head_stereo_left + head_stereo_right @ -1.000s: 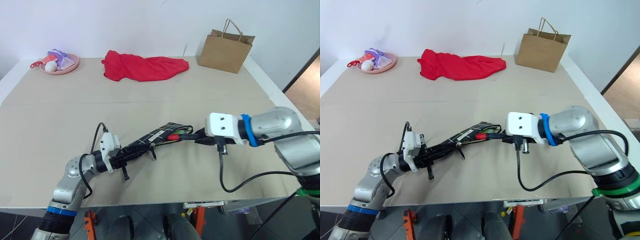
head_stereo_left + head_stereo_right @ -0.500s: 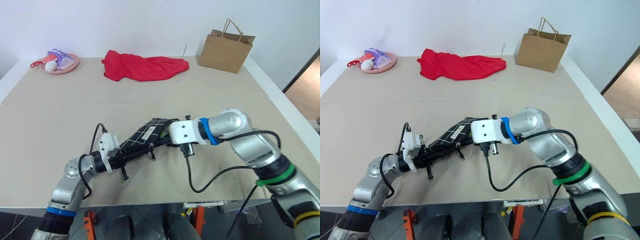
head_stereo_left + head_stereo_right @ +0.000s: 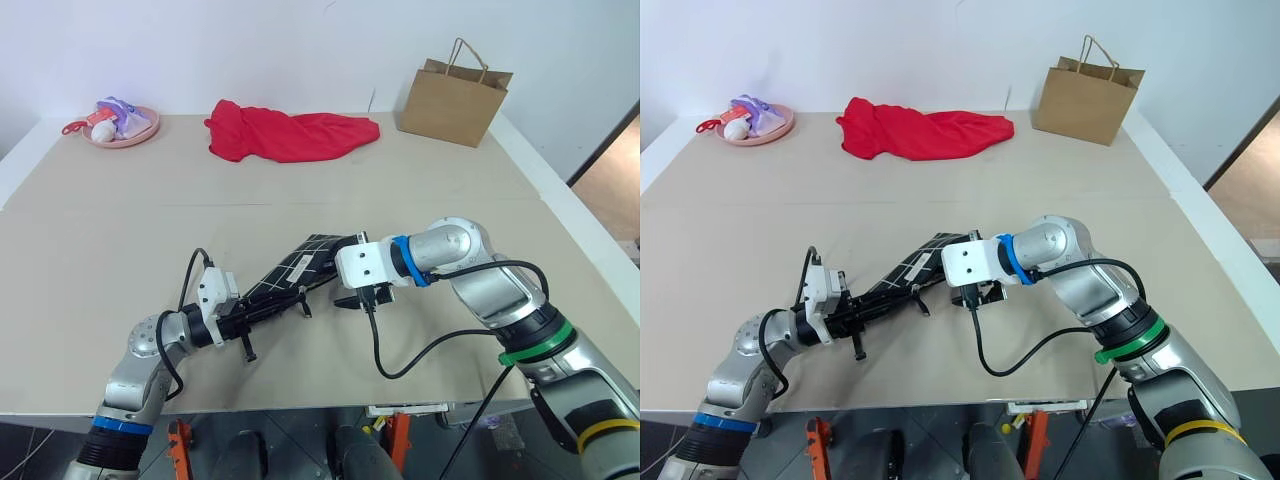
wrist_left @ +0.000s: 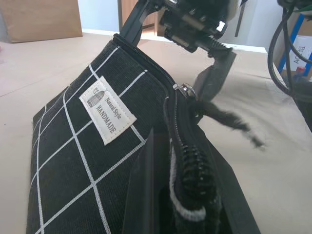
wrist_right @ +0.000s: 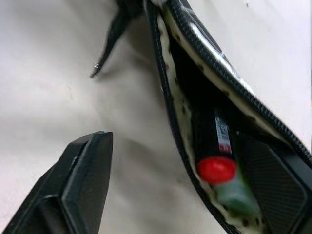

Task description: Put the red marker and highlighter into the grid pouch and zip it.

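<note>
A black grid pouch [image 3: 300, 270] with white grid lines lies tilted near the middle of a tan bench [image 3: 120, 240], its zipper open along one edge. Inside its mouth, seen from the right wrist, sit the red marker [image 5: 214, 161], red end outward, and beside it the pale green highlighter [image 5: 234, 195]. A small white label [image 4: 107, 111] sewn on the pouch reads "Natural Style HANDMADE". The left gripper [image 3: 250, 315] has its jaws pressed together, pinching the pouch's near end. The right gripper [image 5: 185, 195] hangs at the open mouth with its jaws spread wide, holding nothing. At the far edge of the bench stand a brown paper bag [image 3: 452, 102], a crumpled red cloth [image 3: 285, 133] and a pink plate [image 3: 140, 132] holding small toys.
</note>
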Motion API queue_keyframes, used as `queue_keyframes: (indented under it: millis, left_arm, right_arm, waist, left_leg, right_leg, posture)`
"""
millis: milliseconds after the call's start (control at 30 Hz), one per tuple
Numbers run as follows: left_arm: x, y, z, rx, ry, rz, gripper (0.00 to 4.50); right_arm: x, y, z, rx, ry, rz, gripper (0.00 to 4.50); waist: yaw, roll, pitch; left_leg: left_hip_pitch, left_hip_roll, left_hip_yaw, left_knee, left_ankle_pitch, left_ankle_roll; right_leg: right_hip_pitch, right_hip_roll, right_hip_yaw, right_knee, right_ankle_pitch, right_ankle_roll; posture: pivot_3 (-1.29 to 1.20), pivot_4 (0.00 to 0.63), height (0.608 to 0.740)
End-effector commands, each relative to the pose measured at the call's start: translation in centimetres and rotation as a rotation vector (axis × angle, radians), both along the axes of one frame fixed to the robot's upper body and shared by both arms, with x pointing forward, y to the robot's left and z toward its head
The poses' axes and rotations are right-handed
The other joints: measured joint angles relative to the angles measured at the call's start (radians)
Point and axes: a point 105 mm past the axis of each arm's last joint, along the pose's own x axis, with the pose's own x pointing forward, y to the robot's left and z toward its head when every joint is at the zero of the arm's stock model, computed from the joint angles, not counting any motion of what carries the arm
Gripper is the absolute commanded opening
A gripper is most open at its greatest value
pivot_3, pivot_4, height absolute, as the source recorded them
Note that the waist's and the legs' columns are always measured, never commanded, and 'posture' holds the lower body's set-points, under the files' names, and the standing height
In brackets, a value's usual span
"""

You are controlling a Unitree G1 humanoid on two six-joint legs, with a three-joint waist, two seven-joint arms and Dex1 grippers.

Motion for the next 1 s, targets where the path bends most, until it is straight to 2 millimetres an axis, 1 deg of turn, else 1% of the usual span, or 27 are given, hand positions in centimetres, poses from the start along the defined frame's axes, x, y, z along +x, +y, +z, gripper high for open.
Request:
queue_keyframes:
  millis: [33,67,133,200,233,300,367,433,467,567,633,700,767,833,900,1000]
  left_arm:
    - [-0.5,-0.5,1.4,-0.023,-0.061,-0.037,0.00]
    - [-0.5,-0.5,1.4,-0.027,-0.059,-0.035,0.00]
    - [-0.5,-0.4,1.6,-0.048,-0.053,-0.022,0.00]
    - [-0.3,-0.2,2.0,-0.077,-0.046,-0.006,0.00]
    - [-0.3,-0.1,2.2,-0.091,-0.043,0.003,0.00]
    - [-0.2,0.0,2.4,-0.101,-0.039,0.015,0.00]
    - [-0.2,0.2,2.4,-0.100,-0.038,0.021,0.00]
    - [-0.2,0.3,2.4,-0.099,-0.035,0.026,0.00]
    - [-0.2,0.3,2.4,-0.099,-0.034,0.028,0.00]
    - [0.0,0.4,2.3,-0.093,-0.034,0.037,0.00]
    - [0.2,0.5,2.3,-0.092,-0.035,0.044,0.00]
    - [0.3,0.5,2.3,-0.092,-0.035,0.046,0.00]
    - [0.4,0.4,2.2,-0.088,-0.034,0.044,0.00]
    - [0.5,0.2,2.0,-0.083,-0.033,0.038,0.00]
    - [0.5,0.1,2.0,-0.079,-0.034,0.031,0.00]
    - [0.5,0.0,2.0,-0.078,-0.036,0.029,0.00]
  right_arm:
    - [1.0,-0.2,2.6,0.049,-0.090,-0.026,4.46]
    - [1.3,-0.5,2.9,0.056,-0.098,-0.043,4.46]
    - [2.2,-1.8,4.1,0.094,-0.122,-0.105,4.46]
    - [3.0,-3.4,6.0,0.174,-0.139,-0.186,4.46]
    - [3.0,-4.2,7.0,0.229,-0.130,-0.213,4.46]
    - [1.0,-5.4,8.4,0.372,-0.013,-0.207,4.46]
    - [-2.4,-5.8,8.4,0.480,0.187,-0.148,4.46]
    - [-4.8,-6.0,7.7,0.540,0.361,-0.129,4.46]
    - [-5.4,-6.1,7.1,0.561,0.426,-0.143,4.46]
    - [-7.1,-6.0,3.9,0.564,0.610,-0.220,4.46]
    - [-7.8,-5.6,2.3,0.560,0.682,-0.264,4.46]
    - [-7.8,-5.2,1.4,0.568,0.704,-0.306,4.46]
    - [-5.7,-3.7,-0.2,0.625,0.694,-0.428,4.46]
    - [-4.1,-2.0,-1.0,0.674,0.709,-0.509,4.46]
    - [-3.4,-0.3,-1.0,0.700,0.723,-0.530,4.46]
    - [-3.2,1.7,-0.9,0.707,0.738,-0.520,4.46]
  waist:
    - [0.000,0.000,0.000]
    - [0.000,0.000,0.000]
    - [0.000,0.000,0.000]
    - [0.001,0.000,0.000]
    - [0.002,0.000,0.000]
    - [0.003,-0.001,0.000]
    - [0.008,-0.001,0.000]
    - [0.010,-0.001,0.000]
    - [0.010,-0.001,0.000]
    - [0.002,-0.001,0.000]
    - [0.002,-0.001,0.000]
    - [-0.001,-0.001,0.000]
    - [-0.005,-0.003,0.000]
    - [-0.008,-0.004,0.000]
    - [-0.007,-0.004,0.000]
    - [-0.003,-0.004,0.000]
  left_leg:
    - [0.000,0.000,0.000,0.000,0.000,0.000]
    - [0.000,0.000,0.000,0.000,0.000,0.000]
    - [0.000,0.000,0.000,0.000,0.000,0.000]
    - [-0.001,-0.001,0.000,0.000,0.000,0.000]
    - [-0.001,-0.001,0.000,0.000,0.000,0.000]
    - [-0.001,-0.002,0.000,0.000,0.000,0.000]
    - [-0.002,-0.003,-0.001,0.000,0.000,0.000]
    - [-0.002,-0.002,-0.003,0.000,-0.002,0.000]
    - [-0.002,-0.002,-0.004,0.000,-0.003,0.000]
    - [-0.001,-0.002,-0.004,0.000,-0.004,0.000]
    - [0.000,-0.001,-0.004,0.000,-0.003,0.000]
    - [0.000,-0.001,-0.003,0.000,-0.003,0.000]
    - [0.001,-0.001,-0.003,0.001,-0.003,-0.001]
    - [0.002,0.001,-0.002,0.002,-0.002,-0.001]
    - [0.002,0.001,-0.003,0.001,0.000,-0.002]
    - [0.000,0.001,-0.003,0.001,0.001,-0.002]
  right_leg:
    - [0.000,0.000,0.000,0.000,0.000,0.000]
    - [0.000,0.000,0.000,0.000,0.000,0.000]
    - [0.000,0.000,0.000,0.000,0.000,0.000]
    - [0.000,-0.001,0.000,0.000,0.000,0.000]
    - [0.000,-0.002,0.000,0.000,0.000,-0.001]
    - [0.000,-0.003,0.000,0.000,0.001,-0.001]
    - [0.001,-0.003,-0.001,0.000,0.001,-0.003]
    - [0.002,-0.003,-0.002,-0.001,-0.001,-0.004]
    - [0.002,-0.003,-0.002,-0.001,-0.001,-0.004]
    - [0.002,-0.002,-0.002,0.000,-0.002,-0.004]
    - [0.002,-0.001,-0.002,0.000,-0.004,-0.001]
    - [0.002,-0.001,-0.002,0.001,-0.004,0.001]
    - [0.002,0.000,-0.001,0.001,-0.003,0.000]
    - [0.002,0.002,-0.001,0.001,-0.001,-0.001]
    - [0.001,0.003,0.000,0.002,0.001,-0.002]
    - [0.000,0.002,0.000,0.002,0.001,-0.001]
  posture:
    - [0.00,0.150,0.740]
    - [0.00,0.150,0.740]
    - [0.00,0.150,0.740]
    - [0.00,0.150,0.740]
    - [0.00,0.150,0.740]
    - [0.00,0.150,0.740]
    - [0.00,0.150,0.740]
    - [0.00,0.150,0.740]
    - [0.00,0.150,0.740]
    - [0.00,0.150,0.740]
    - [0.00,0.150,0.740]
    - [0.00,0.150,0.740]
    - [0.00,0.150,0.740]
    - [0.00,0.150,0.740]
    - [0.00,0.150,0.740]
    - [0.00,0.150,0.740]
